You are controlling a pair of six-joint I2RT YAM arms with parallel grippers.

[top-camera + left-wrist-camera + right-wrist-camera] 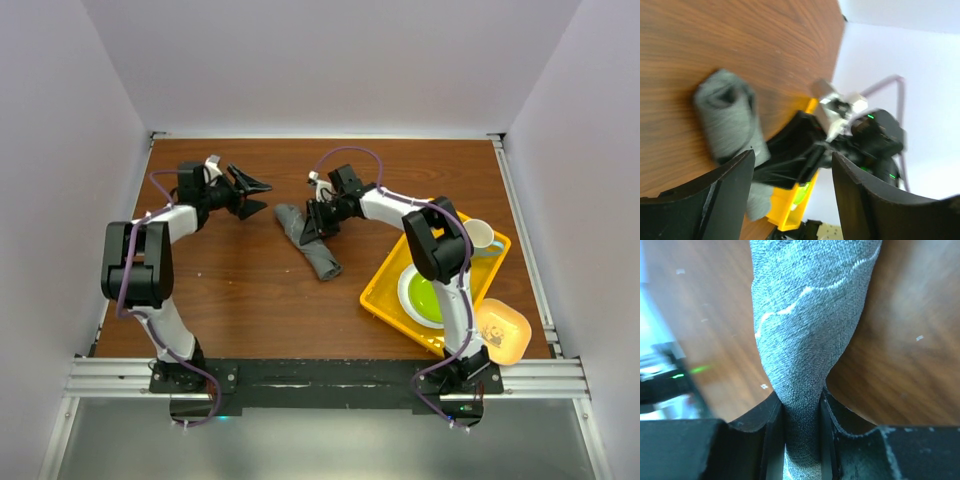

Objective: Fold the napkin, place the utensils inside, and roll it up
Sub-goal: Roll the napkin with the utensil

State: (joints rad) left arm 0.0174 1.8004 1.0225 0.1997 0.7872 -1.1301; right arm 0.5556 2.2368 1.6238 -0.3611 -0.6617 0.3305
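Observation:
The dark grey napkin (308,240) lies rolled into a long bundle on the wooden table, slanting from upper left to lower right. My right gripper (312,228) is shut on it near its middle; in the right wrist view the cloth (810,320) with its pale stitched line is pinched between the jaws (802,440). My left gripper (255,196) is open and empty, to the left of the roll's far end. The left wrist view shows the roll's open end (730,112) ahead of the open fingers (790,195). No utensil shows; any would be hidden inside the roll.
A yellow tray (385,290) at the right holds a green plate (425,297) and a white mug (478,235). A small yellow bowl (503,330) sits at the tray's near right corner. White walls enclose the table.

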